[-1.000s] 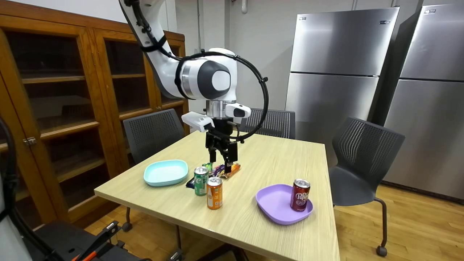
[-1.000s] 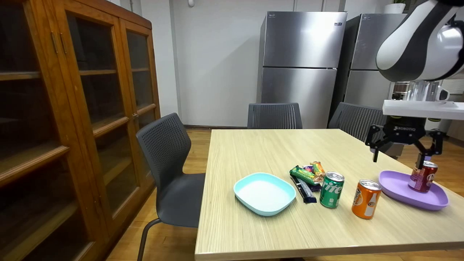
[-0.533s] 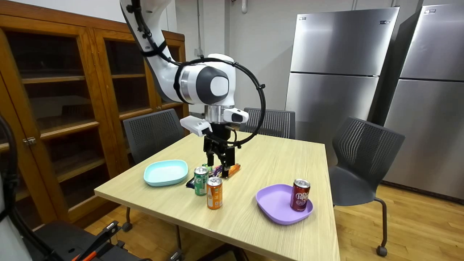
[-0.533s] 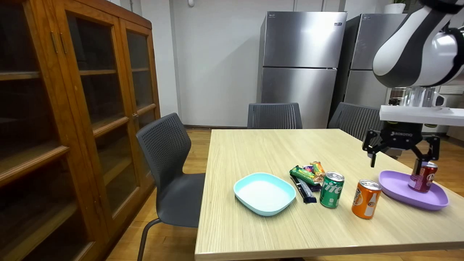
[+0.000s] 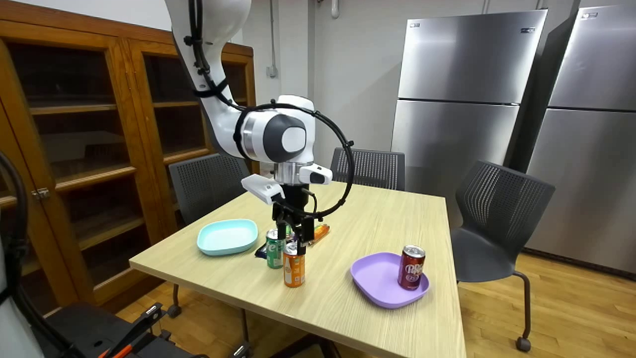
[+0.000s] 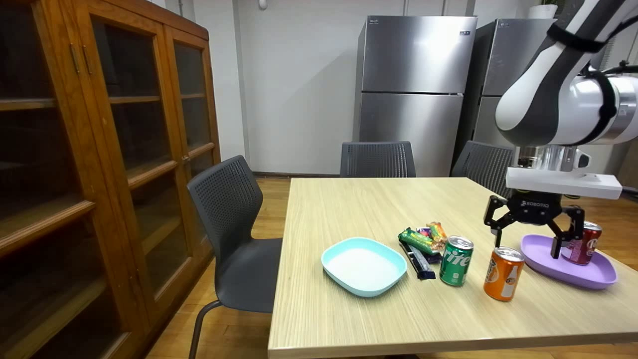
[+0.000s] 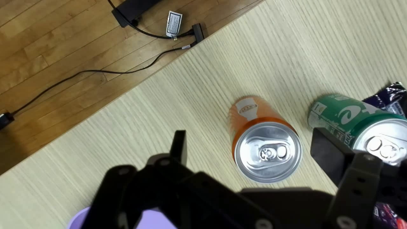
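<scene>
A cylindrical orange aluminium can [image 6: 503, 274] stands upright on the pale wooden table [image 6: 359, 209], right of a green aluminium can [image 6: 456, 261] in both exterior views. Parted black fingers [image 7: 330, 156], holding nothing, flank the orange can in the wrist view, which cuts off a purple plastic plate [image 7: 155, 220]; only the exterior views show the light-blue plastic dish [image 6: 364, 267].

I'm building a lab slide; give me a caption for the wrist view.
Open gripper framing an orange can, a green can beside it on the pale table.

Orange can [image 6: 503, 276] – silver-topped, green can [image 6: 454, 263] – white-lettered, purple plate [image 5: 375, 276], black gripper [image 6: 527, 243], beige-streaked tabletop [image 5: 377, 219]
</scene>
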`<state>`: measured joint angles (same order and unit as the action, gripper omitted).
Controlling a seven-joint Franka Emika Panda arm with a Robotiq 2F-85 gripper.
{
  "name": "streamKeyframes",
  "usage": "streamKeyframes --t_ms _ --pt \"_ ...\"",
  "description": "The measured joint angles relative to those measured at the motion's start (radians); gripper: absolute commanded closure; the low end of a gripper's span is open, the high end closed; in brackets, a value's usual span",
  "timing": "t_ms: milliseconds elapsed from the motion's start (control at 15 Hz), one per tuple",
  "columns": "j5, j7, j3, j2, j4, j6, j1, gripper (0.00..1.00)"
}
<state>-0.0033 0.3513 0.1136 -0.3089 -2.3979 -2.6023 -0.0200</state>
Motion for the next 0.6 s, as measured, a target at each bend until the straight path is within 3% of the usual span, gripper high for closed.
streamKeyframes --t_ms 600 --pt "0.000 0.000 0.000 -0.096 0.045 -0.059 0.016 0.00"
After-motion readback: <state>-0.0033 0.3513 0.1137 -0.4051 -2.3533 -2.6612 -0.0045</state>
